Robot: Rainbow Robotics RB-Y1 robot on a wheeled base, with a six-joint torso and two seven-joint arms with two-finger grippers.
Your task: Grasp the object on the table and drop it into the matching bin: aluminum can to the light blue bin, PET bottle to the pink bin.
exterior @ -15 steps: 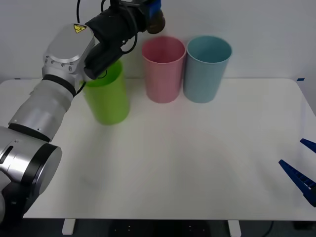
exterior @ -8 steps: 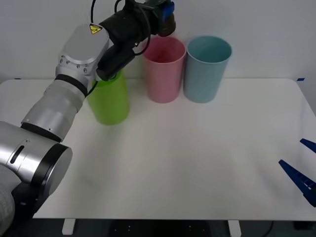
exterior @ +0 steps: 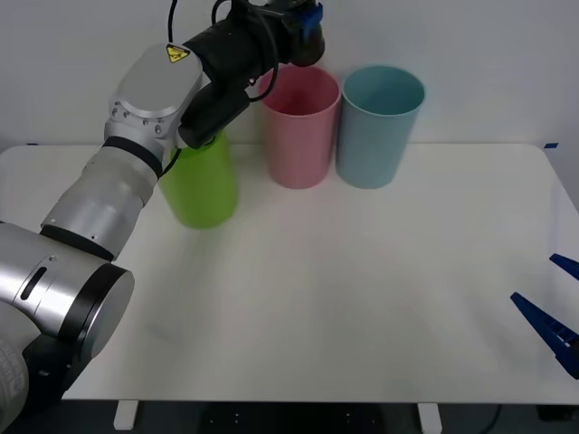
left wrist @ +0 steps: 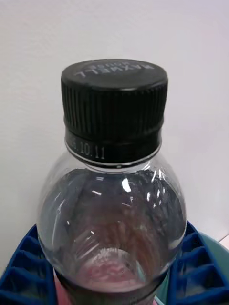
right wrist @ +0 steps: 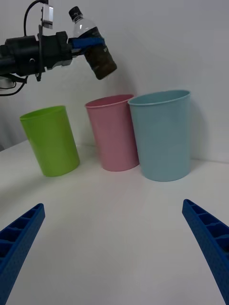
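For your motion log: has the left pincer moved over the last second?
Yes. The left pincer, gripping the bottle, moved rightward from above the pink bin's left side to above its middle.

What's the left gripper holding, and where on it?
The small clear plastic bottle with black cap, gripped around its body by the left gripper, above the pink bin.

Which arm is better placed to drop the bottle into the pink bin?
The left. Its pincer already holds the PET bottle, tilted, in the air above the pink bin. The right pincer sits open and low near the table's right edge, far from the bins.
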